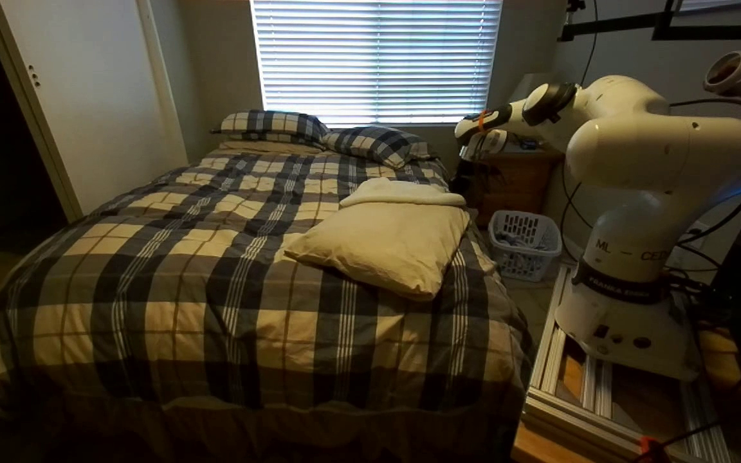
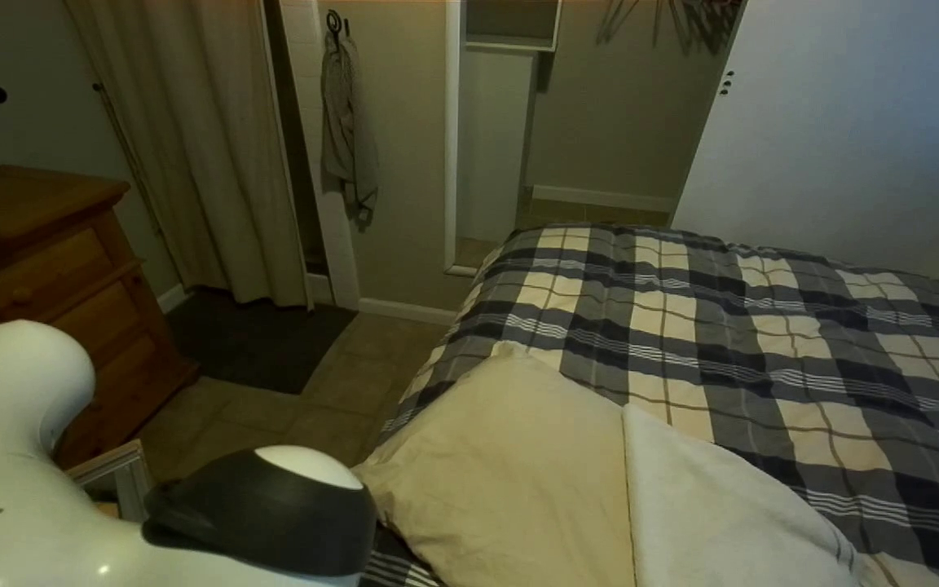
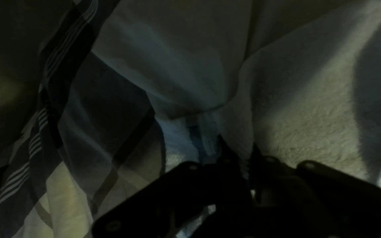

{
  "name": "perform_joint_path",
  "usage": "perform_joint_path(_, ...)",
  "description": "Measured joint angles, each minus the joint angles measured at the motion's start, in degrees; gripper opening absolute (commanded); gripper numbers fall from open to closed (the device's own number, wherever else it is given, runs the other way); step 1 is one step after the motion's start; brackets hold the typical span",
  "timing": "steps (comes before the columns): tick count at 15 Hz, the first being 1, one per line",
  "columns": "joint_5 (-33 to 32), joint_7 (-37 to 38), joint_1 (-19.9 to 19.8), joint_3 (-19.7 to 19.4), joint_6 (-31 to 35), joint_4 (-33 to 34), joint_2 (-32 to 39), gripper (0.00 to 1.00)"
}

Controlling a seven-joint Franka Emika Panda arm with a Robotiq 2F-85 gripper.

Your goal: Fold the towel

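Towel [image 1: 402, 191], one; one gripper [image 3: 238, 147] pinching it.

At 3 o'clock in an exterior view, the arm [image 1: 653, 154] reads "ML — CED", cut short; its band [image 1: 621, 287], "FRANKA EMIKA".

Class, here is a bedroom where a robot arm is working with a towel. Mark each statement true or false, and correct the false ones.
1. The bedspread is plaid. True.
2. The pillow right next to the towel is plaid too. False: it is plain beige.
3. The basket stands on the bedspread. False: it stands on the floor.
4. In the wrist view, the gripper is closed on a fold of the towel. True.
5. The towel covers the whole bedspread. False: it lies at one end of the beige pillow, and most of the bedspread shows.
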Motion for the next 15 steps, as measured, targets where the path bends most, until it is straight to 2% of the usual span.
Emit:
perform_joint_path(1, -0.2, 0.0, 0.3, -0.3, 0.1, 0.0, -0.3, 0.43)
perform_joint_path(2, -0.3, 0.0, 0.5, -0.5, 0.2, 0.0, -0.6, 0.28)
perform_joint_path(4, -0.7, 0.0, 0.9, -0.9, 0.7, 0.0, -0.9, 0.09)
perform_joint_path(6, -0.8, 0.0, 1.4, -1.2, 1.1, 0.0, -1.1, 0.00)
perform_joint_path(13, -2.2, 0.5, 3.5, -3.6, 1.3, -0.1, -2.6, 0.01)
perform_joint_path(14, -2.8, 0.9, 3.9, -4.1, 1.3, -0.2, -3.0, 0.30)
perform_joint_path(15, -3.4, 1.3, 4.3, -4.6, 1.3, -0.4, -3.4, 0.32)
